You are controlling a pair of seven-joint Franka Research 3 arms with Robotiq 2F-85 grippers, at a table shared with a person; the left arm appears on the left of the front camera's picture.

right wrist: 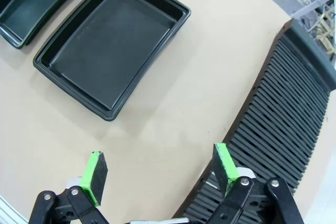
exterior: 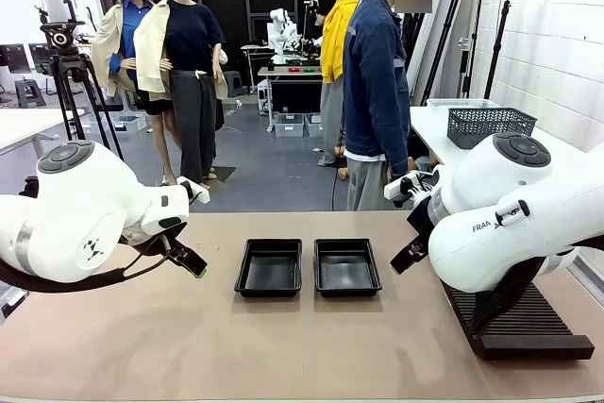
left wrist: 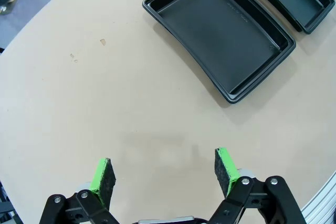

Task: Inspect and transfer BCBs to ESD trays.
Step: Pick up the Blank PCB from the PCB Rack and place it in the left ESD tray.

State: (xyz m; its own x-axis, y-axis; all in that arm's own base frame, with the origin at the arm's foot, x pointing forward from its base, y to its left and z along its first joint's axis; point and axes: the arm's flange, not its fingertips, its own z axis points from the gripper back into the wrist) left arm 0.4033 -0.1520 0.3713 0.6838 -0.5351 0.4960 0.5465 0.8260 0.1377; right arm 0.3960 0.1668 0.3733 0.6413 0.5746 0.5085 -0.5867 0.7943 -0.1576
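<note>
Left gripper (left wrist: 163, 157): hanging over the bare counter (left wrist: 79, 103), jaws standing wide apart, green pads gripping nothing.
Right gripper (right wrist: 157, 153): hovering above the counter's right part, jaws spread just as wide, holding nothing. In its wrist view one finger is overlapping the edge of the ribbed rack (right wrist: 294, 124).
Left ESD tray (exterior: 270, 268): lying flat at the counter's middle, ahead of the left gripper and well clear of its pads.
Right ESD tray (exterior: 346, 267): sitting just beside the left one, long sides facing and a narrow gap between, clear of the right gripper.
Ribbed rack: lying flat on the counter's right side, partly behind the right arm.
Person (exterior: 376, 92): standing at the far side, wearing a dark blue jacket.
</note>
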